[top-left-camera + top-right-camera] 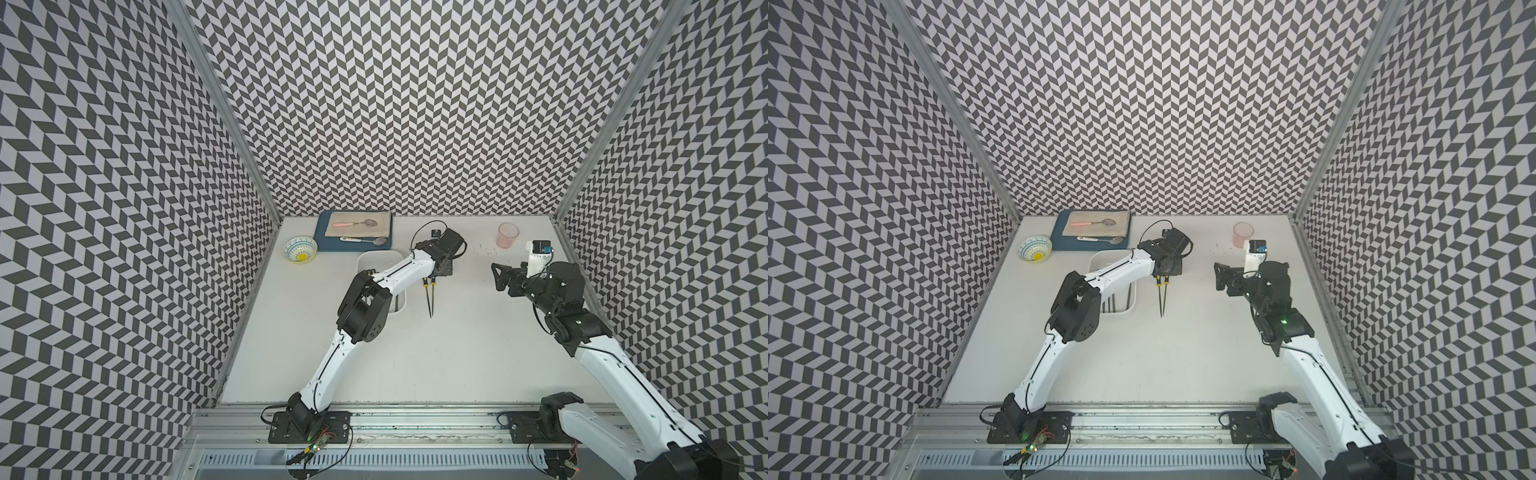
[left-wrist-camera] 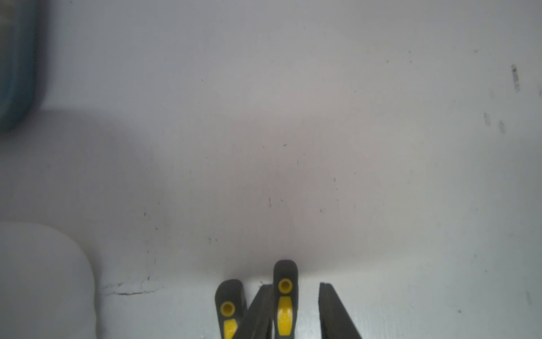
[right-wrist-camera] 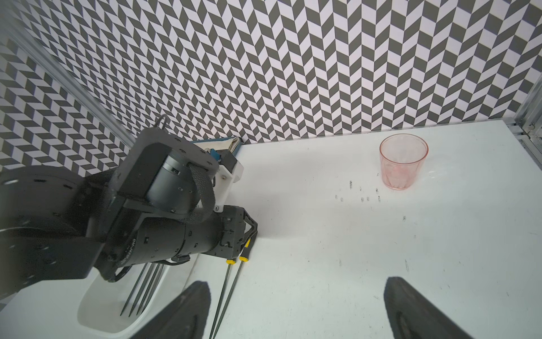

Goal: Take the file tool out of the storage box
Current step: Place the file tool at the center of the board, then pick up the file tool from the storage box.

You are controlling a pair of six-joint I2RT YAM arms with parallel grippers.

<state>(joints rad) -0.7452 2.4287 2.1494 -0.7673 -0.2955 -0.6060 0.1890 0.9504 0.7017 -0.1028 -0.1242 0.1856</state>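
Left wrist view: the left pincer [image 2: 294, 286] sits slack around one file handle [image 2: 284, 311], a gap visible on one side. In both top views two files [image 1: 430, 299] lie on the table [image 1: 457, 365], just right of the storage box [image 1: 370, 259], so removal looks done for them. Several more files [image 3: 140, 290] remain inside the box. The right pincer [image 3: 296, 308] gapes empty. The far pink cup [image 3: 403, 161] looks empty; the blue tray [image 1: 320, 241] holds a cloth [image 1: 374, 230], a strainer [image 1: 368, 223] and a spoon [image 1: 379, 241].
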